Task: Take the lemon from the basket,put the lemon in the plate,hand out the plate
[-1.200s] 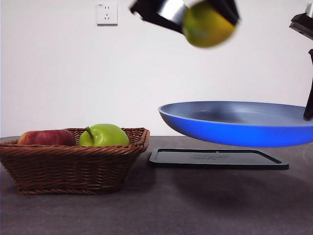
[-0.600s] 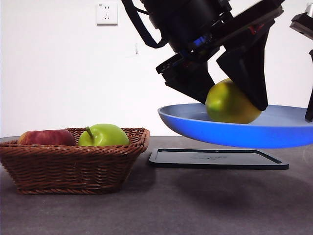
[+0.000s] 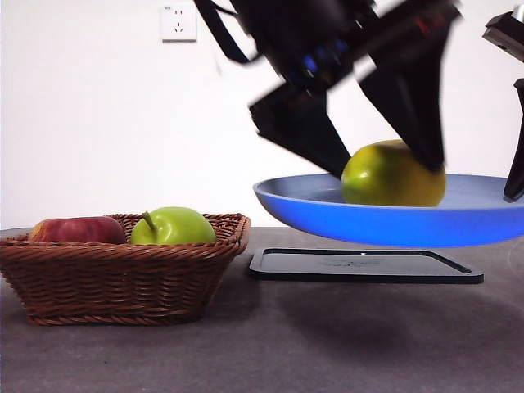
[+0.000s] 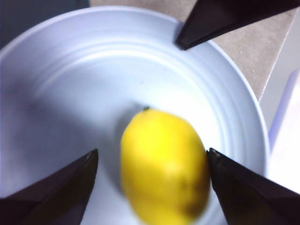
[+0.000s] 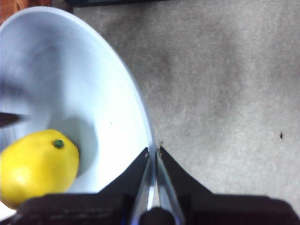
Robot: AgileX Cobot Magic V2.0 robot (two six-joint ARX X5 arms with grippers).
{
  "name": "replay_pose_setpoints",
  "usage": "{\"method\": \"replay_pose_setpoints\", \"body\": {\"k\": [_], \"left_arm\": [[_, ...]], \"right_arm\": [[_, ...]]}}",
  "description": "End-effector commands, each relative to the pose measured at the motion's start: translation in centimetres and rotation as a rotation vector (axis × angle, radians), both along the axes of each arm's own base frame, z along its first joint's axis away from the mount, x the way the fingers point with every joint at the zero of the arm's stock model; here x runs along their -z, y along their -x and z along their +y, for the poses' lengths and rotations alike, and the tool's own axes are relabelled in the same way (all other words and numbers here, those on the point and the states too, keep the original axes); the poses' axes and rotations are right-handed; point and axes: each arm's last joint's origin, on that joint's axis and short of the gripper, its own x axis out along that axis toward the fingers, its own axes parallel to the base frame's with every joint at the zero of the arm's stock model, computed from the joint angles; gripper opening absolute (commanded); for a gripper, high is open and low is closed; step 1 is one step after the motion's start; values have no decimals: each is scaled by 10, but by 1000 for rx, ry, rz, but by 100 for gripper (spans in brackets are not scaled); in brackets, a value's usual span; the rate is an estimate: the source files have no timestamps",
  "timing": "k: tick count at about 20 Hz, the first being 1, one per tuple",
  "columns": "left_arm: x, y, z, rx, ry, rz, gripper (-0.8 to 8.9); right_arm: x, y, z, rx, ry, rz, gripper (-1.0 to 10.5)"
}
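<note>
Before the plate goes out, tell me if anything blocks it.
Nothing visible does. The plate hangs above the tray, its rim clamped by the right gripper. The lemon lies in it, with the left gripper open around the fruit; that arm should lift away first. The basket sits off to the side.

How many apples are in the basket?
1: a green apple, with a peach beside it at the basket's left end. More could hide below the rim.
</note>
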Motion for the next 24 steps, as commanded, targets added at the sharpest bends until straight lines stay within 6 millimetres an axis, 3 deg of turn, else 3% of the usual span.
{"method": "replay_pose_setpoints", "body": {"k": [1, 6, 12, 17, 24], "left_arm": [[-31, 2, 13, -21, 59, -34, 402], [-96, 18, 75, -93, 178, -122, 402], [-145, 54, 145, -163, 289, -221, 402], [-157, 75, 174, -214, 299, -271, 402], [-154, 80, 181, -231, 249, -253, 402]], "right_arm": [[1, -6, 1, 17, -20, 27, 3], [20, -24, 3, 26, -13, 95, 3], [16, -77, -2, 76, -18, 75, 3], [8, -134, -7, 107, -20, 34, 3], [36, -197, -3, 126, -26, 50, 3]]}}
